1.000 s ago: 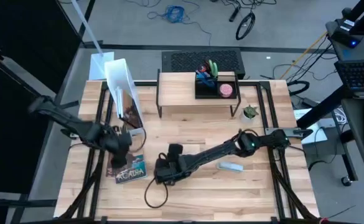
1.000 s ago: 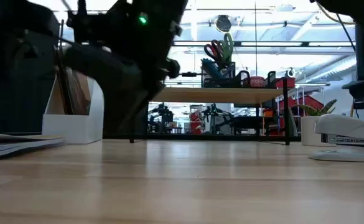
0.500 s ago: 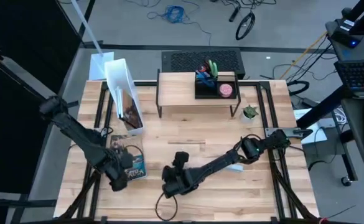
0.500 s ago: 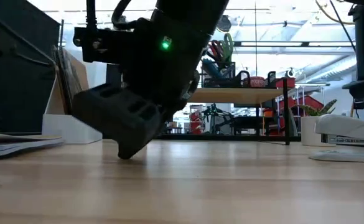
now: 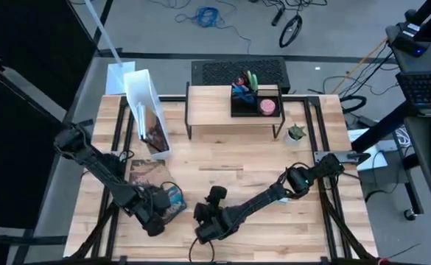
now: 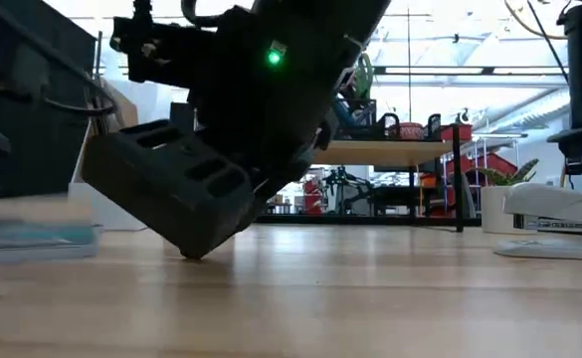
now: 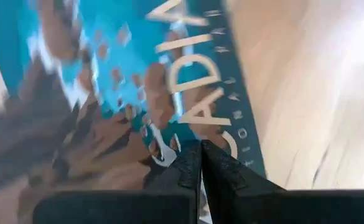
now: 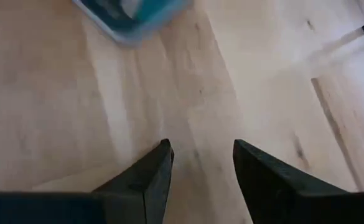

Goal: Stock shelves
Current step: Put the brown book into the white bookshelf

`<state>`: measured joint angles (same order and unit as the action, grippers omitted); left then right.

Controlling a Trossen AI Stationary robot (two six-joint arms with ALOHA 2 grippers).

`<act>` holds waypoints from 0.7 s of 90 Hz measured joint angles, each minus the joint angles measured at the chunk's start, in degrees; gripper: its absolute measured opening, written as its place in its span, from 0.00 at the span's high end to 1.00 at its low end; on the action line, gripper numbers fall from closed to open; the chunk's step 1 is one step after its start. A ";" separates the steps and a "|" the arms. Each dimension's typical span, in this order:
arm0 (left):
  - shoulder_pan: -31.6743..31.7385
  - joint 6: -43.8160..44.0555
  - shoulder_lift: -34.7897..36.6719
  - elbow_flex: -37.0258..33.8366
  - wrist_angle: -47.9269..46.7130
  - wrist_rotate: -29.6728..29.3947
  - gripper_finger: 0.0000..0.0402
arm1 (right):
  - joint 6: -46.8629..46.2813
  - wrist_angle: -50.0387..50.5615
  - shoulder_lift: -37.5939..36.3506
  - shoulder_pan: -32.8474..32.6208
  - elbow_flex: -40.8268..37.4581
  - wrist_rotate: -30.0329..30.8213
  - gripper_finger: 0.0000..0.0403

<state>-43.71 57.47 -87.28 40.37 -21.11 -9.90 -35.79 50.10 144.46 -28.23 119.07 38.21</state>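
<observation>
Nearest the table's front edge, the right gripper point(image 5: 203, 232) hovers with fingers parted and empty. Just beside it the left gripper point(image 7: 200, 163), pinched together, presses the thin, floppy, slick teal-covered magazine point(image 5: 156, 197); grip its edge. Farthest stand the light-wood, black-legged shelves point(image 5: 209, 105).

This is a robotics lab or workshop space — not a home or a shop. A butcher-block table point(image 5: 230, 162) sits in a black metal frame on a grey floor strewn with cables, among them a coiled blue cable point(image 5: 206, 15), and a small black loop lies near the far edge. A laptop point(image 5: 427, 87) stands open at a workstation to the right. The low view looks past the table into a large bright hall with exposed ceiling beams, a wall clock point(image 6: 358, 38) and red equipment — plainly an open industrial-style work floor.
</observation>
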 joint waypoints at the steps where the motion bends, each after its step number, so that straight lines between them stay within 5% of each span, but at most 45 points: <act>1: 0.03 -0.64 -0.09 -0.01 1.13 -0.17 1.00 | 0.01 0.03 -0.10 -0.09 0.00 -0.09 0.61; 23: 2.13 -5.65 -2.84 0.24 16.88 -1.43 1.00 | 0.86 5.72 -5.81 -1.25 0.00 -0.96 0.61; 47: -1.41 -3.64 -0.27 6.68 5.13 -6.88 1.00 | 7.47 9.15 -9.91 0.05 0.13 0.09 0.61; 63: -7.95 7.59 1.76 8.53 -6.66 -12.81 1.00 | 10.35 12.93 -10.05 4.00 0.13 0.30 0.61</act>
<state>-51.66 65.06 -85.53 48.90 -27.77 -22.71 -25.43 63.03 134.41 -24.22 119.20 38.51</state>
